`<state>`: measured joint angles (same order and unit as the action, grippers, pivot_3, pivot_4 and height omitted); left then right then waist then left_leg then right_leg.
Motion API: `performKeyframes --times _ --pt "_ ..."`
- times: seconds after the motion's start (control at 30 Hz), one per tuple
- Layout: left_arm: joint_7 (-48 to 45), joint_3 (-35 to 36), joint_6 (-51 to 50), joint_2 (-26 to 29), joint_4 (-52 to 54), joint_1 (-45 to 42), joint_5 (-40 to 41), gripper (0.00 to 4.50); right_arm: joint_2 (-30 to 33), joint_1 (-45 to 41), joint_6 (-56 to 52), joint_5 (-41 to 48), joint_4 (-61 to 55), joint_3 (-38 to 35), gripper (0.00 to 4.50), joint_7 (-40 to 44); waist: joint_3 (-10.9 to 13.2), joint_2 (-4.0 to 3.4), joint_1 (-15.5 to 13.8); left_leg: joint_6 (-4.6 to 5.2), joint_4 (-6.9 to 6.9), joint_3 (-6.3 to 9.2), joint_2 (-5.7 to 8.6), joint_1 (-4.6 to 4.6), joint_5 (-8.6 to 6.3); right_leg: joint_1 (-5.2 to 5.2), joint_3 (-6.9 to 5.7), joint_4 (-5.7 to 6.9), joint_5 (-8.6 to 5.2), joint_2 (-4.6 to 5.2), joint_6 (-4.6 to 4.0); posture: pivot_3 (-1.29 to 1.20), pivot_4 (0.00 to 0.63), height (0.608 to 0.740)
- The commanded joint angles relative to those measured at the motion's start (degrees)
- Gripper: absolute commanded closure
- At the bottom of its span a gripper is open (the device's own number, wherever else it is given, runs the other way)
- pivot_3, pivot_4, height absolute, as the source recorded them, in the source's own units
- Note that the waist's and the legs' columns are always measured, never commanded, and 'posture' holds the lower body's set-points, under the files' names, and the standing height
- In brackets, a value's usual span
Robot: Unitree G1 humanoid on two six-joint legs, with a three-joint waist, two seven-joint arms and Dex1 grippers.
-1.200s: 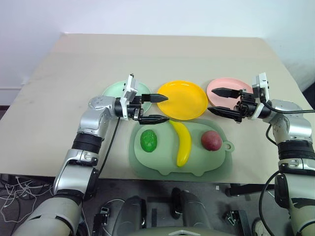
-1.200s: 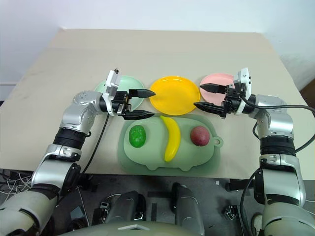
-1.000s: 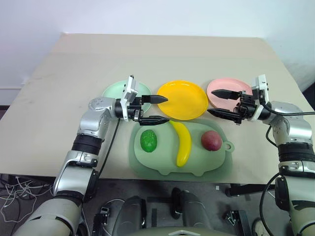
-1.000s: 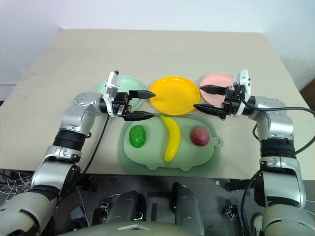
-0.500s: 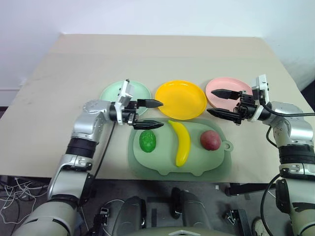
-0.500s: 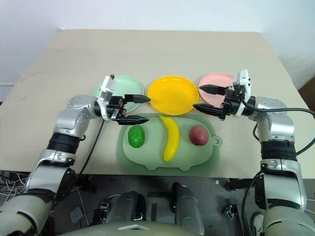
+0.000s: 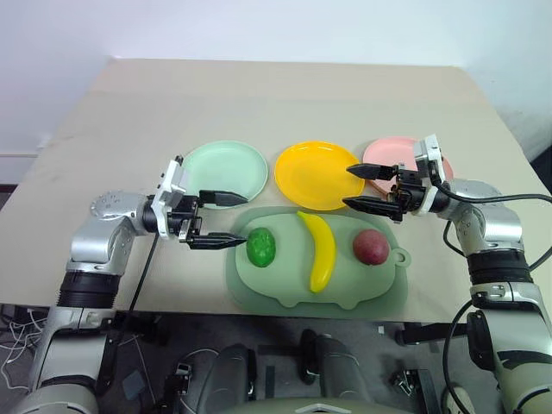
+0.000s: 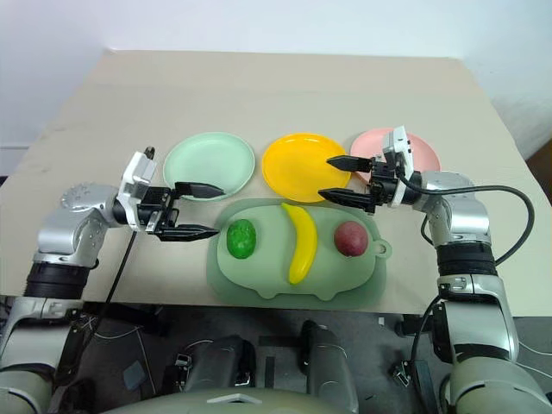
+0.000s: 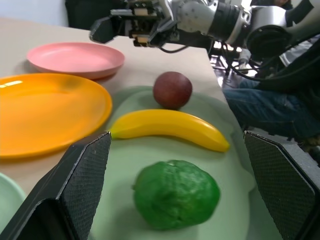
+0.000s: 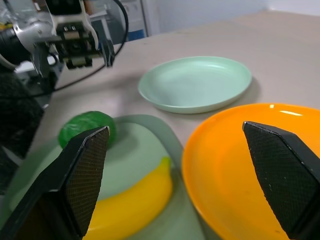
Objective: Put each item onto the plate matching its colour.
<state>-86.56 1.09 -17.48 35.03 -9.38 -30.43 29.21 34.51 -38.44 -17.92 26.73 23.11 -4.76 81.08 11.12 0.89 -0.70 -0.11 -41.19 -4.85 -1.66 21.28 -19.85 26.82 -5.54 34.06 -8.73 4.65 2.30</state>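
Note:
On the sage-green tray (image 7: 285, 291) lie the green bumpy oval (image 7: 260, 247), the yellow banana (image 7: 320, 250) and the dark red fruit (image 7: 370, 247). Behind the tray stand the mint plate (image 7: 224, 172), the yellow plate (image 7: 318, 175) and the pink plate (image 7: 392, 153), all bare. My left gripper (image 7: 246, 219) is open, level and pointing right, its tips just left of the green oval (image 9: 176, 194) without touching it. My right gripper (image 7: 347, 187) is open and points left over the yellow plate's right edge, behind the red fruit.
The tray has a small loop (image 7: 399, 256) at its right end and sits near the table's front edge. Beige tabletop (image 7: 285, 103) stretches wide behind the plates. A black cable (image 7: 517, 200) trails from the right wrist.
My left gripper has drawn back to the left, from in front of the yellow plate to beside the green oval. My right gripper has shifted left, from the pink plate to the yellow plate's edge.

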Motion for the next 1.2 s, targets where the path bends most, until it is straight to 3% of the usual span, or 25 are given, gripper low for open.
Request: performKeyframes --times 0.03,1.2 --pt "0.23 0.84 0.19 0.72 2.55 -0.45 1.21 0.07 -0.87 -0.23 -1.02 1.49 -2.76 -0.33 0.00 -0.74 0.00 0.00 0.07 0.01 0.00 0.00 0.00 -0.01 -0.01 0.00 0.00 0.00 0.00 0.00 0.00 0.00 0.150 0.740" --pt "0.40 -1.47 -1.49 -0.46 2.20 -2.44 1.63 0.07 10.01 12.72 -5.23 -0.40 -15.96 2.69 0.00 -0.11 -0.01 0.00 -0.01 0.24 0.00 -0.01 0.02 -0.02 -0.13 0.00 0.00 -0.03 -0.01 -0.01 -0.01 0.00 0.150 0.740"
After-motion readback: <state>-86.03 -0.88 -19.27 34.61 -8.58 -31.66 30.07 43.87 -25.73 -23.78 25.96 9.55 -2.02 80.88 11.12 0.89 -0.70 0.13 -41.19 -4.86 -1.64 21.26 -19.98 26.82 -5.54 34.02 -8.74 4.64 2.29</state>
